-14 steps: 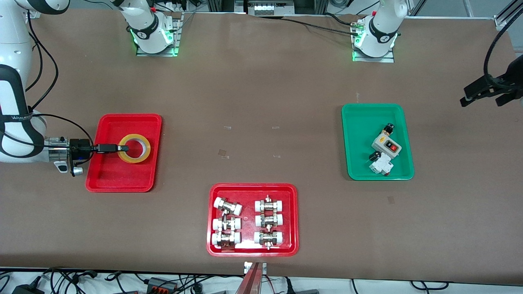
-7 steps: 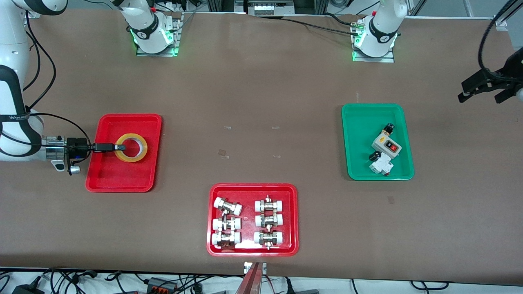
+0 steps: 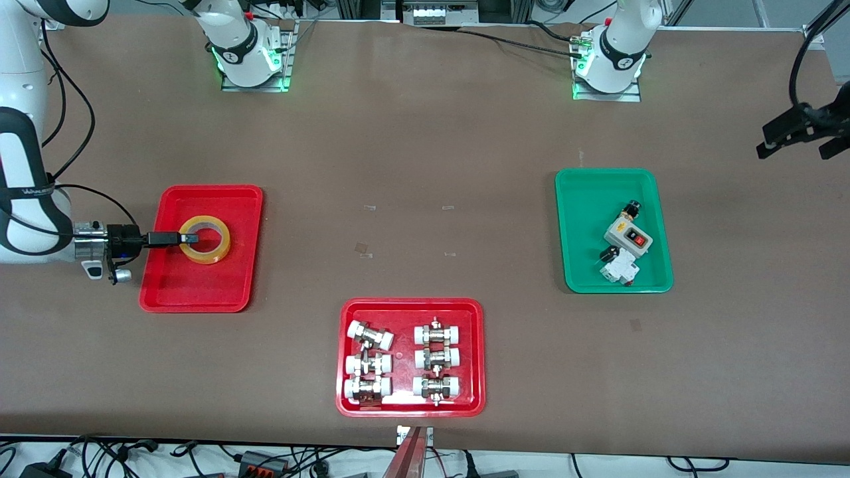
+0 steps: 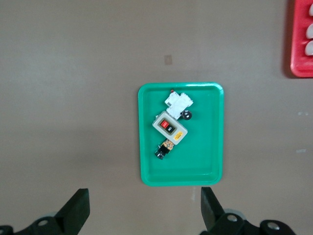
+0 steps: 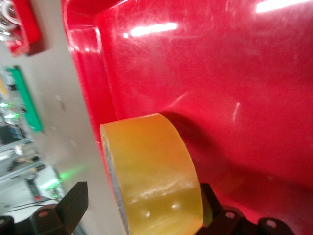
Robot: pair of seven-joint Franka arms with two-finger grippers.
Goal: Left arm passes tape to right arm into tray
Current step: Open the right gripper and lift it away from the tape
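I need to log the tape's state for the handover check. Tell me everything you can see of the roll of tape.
The tape is a wide roll of translucent yellow film with a pale inner core and an open centre. It sits over the plain red tray, toward the right arm's end of the table. The right pincer is open at its wall, one finger inside the ring and one outside. In the right wrist view its glossy side shows close above the tray floor; contact is unclear.

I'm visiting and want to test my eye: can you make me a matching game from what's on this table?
Things:
1. tape
2. switch box
3. metal fittings
4. left claw

Places:
A. green tray
B. plain red tray, by the right claw
C. in the air, open, holding nothing
D. red tray nearest the front camera

Pairs: 1-B, 2-A, 3-D, 4-C
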